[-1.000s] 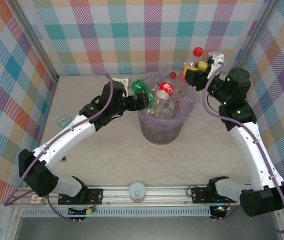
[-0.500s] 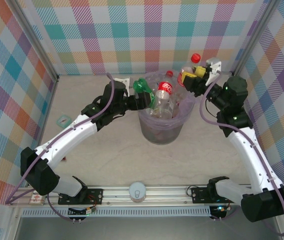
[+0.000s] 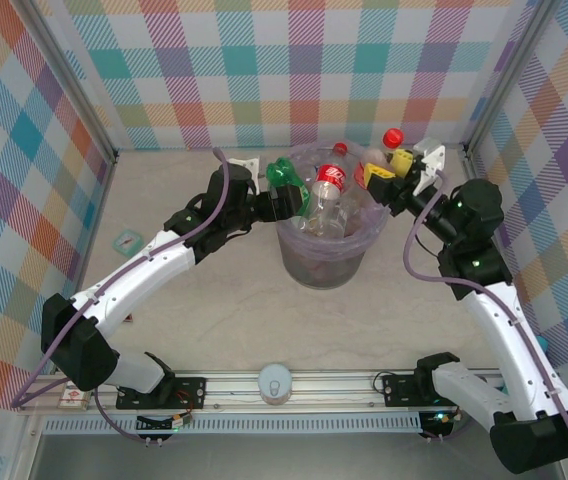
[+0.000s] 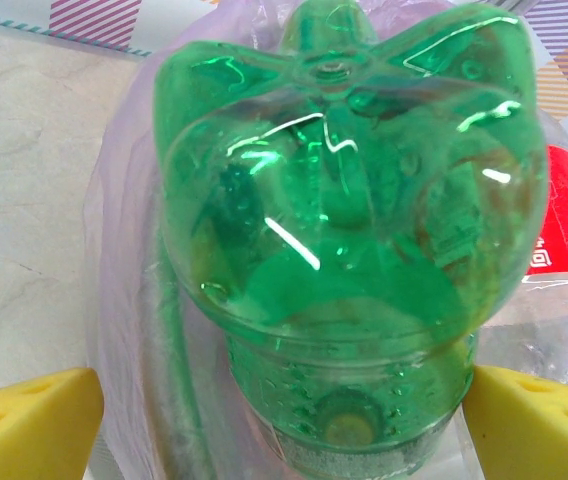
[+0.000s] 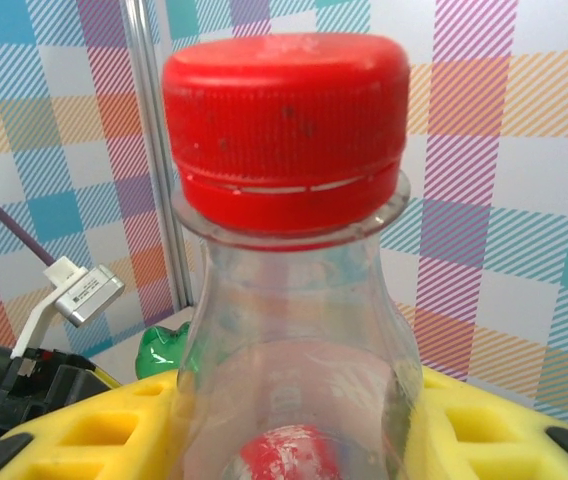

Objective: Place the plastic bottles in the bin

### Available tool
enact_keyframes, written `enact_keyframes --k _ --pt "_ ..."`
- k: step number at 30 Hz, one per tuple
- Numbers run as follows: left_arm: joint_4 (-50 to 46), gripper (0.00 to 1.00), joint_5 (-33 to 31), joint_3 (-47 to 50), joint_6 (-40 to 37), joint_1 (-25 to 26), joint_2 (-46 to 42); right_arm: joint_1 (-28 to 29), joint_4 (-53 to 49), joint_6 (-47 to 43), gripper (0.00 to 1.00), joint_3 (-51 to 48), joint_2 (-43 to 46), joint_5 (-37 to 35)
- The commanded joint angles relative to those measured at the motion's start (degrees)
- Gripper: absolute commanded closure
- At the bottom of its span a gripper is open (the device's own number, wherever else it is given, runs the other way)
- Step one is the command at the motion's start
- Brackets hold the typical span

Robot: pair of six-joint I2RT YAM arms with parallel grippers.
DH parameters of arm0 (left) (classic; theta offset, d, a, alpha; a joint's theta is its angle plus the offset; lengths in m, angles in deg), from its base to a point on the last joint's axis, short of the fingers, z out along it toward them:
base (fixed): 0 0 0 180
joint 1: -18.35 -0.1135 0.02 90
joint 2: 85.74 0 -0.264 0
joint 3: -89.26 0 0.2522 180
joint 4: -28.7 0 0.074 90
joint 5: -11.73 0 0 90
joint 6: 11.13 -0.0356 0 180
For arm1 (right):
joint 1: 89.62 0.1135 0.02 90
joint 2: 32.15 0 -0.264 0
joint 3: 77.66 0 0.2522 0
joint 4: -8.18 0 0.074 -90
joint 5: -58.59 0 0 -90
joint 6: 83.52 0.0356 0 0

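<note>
The grey bin [image 3: 299, 262], lined with a lavender bag [image 4: 124, 300], stands mid-table with several clear, red-labelled plastic bottles [image 3: 331, 180] piled inside. A green bottle [image 3: 283, 174] [image 4: 344, 230] lies over the bin's left rim, between the yellow pads of my left gripper [image 3: 288, 192] [image 4: 286, 405]. That gripper is open: the left pad [image 4: 34, 420] stands clear of the bottle and the right pad [image 4: 534, 420] sits beside it. At the bin's right rim my right gripper [image 3: 380, 172] [image 5: 294, 430] is shut on a clear bottle [image 5: 294, 330], whose red cap [image 3: 393, 136] [image 5: 286, 120] points up.
A small teal packet [image 3: 125, 241] lies on the table at the left. A white round knob [image 3: 275, 383] sits on the front rail. Checked walls with metal posts [image 5: 154, 150] close the table in. In the right wrist view the green bottle [image 5: 164, 350] shows behind the held one.
My right arm has come down and nearer, lowering the red-capped bottle to the bin's right rim. The left gripper and the green bottle have barely moved.
</note>
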Motion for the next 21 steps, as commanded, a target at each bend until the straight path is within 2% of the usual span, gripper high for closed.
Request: enact_keyframes --k 1,10,15,21 --pt "-0.5 0.09 -0.4 0.6 0.8 -0.3 0.9 0.2 -2.6 -6.7 0.57 4.0 -2.2 -0.8" --pt "-1.5 0.09 -0.8 -0.5 0.7 -0.3 0.4 1.6 -3.1 -20.9 0.52 14.1 -11.4 2.7" --pt "-1.5 0.09 -0.5 -0.2 0.9 -0.3 0.6 2.7 -3.6 -22.6 0.51 14.0 -13.9 5.1" --pt "-1.5 0.09 -0.8 -0.4 0.7 -0.4 -0.1 2.9 -6.5 -22.4 0.52 10.4 -14.2 3.8"
